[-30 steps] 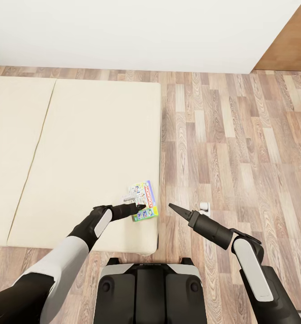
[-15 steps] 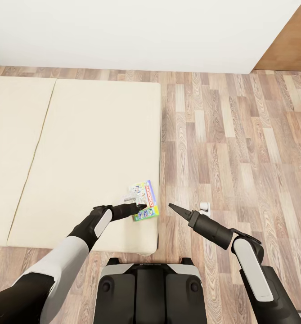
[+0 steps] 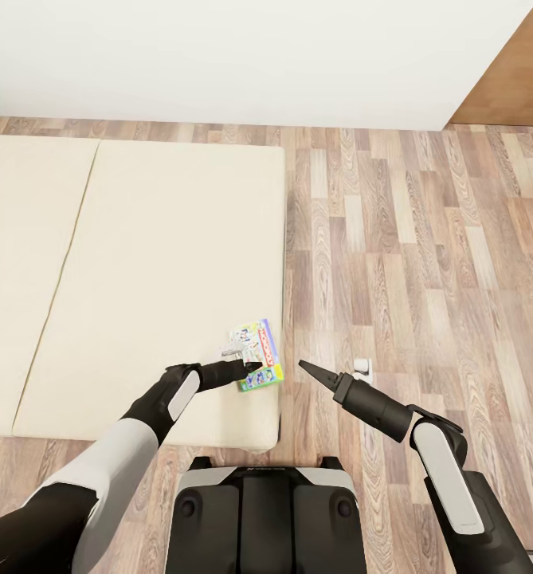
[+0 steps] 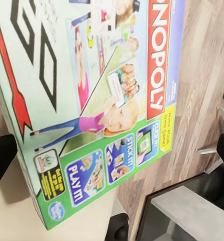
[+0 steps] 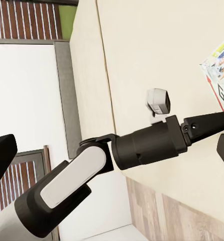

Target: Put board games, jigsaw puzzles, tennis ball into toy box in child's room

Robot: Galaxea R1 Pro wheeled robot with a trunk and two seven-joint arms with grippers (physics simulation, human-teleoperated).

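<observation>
Slightly shifted toward the bed (image 3: pixel 139 263) edge, the board game (image 3: pixel 256 355) lies flat, long axis along that edge; left gripper (image 3: pixel 248 368) is open over its near end. Right gripper (image 3: pixel 302 365) state: open and empty.

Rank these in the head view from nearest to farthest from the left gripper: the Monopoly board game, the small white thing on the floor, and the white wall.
1. The Monopoly board game, right at the left gripper, near the bed's corner.
2. The small white thing, on the wood floor beyond the bed's edge, by the right gripper.
3. The white wall, far across the bed.
</observation>
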